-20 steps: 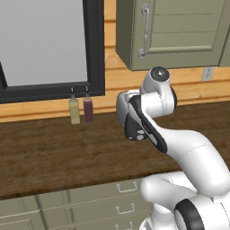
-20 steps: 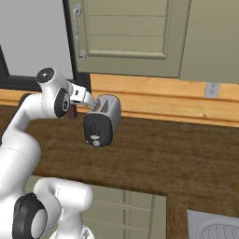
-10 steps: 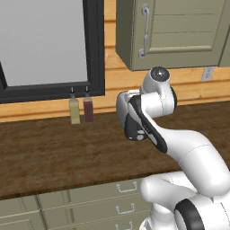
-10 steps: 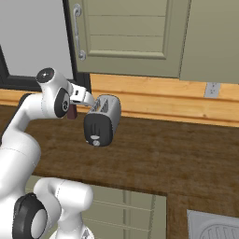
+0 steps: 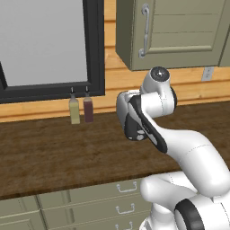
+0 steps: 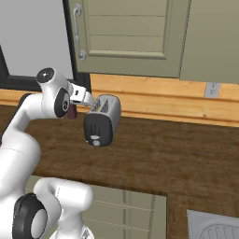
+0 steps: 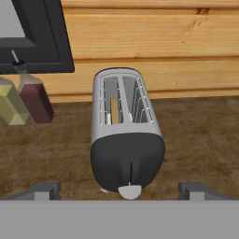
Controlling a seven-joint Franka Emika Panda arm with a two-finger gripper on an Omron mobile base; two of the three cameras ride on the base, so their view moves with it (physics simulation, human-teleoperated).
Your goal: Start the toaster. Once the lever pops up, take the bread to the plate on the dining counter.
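Observation:
The silver-grey toaster [image 7: 122,126] [image 6: 103,119] stands on the dark wooden worktop [image 6: 163,154] by the plank wall. A tan edge of the bread [image 7: 114,110] shows low in its left slot. On the black end panel, the light lever [image 7: 130,191] sits at the low end of its slot. My gripper [image 7: 119,192] [image 6: 90,100] hovers open just above and in front of that panel end, one fingertip on each side of the toaster, touching nothing. The plate and the dining counter are out of view.
Two slim bottles, yellow-green [image 5: 74,110] and maroon [image 5: 88,109], stand left of the toaster under the black-framed window [image 5: 45,45]. A grey-green wall cabinet [image 6: 130,37] hangs overhead. A sink corner [image 6: 214,226] lies at the lower right. Drawers [image 5: 90,209] sit below the worktop.

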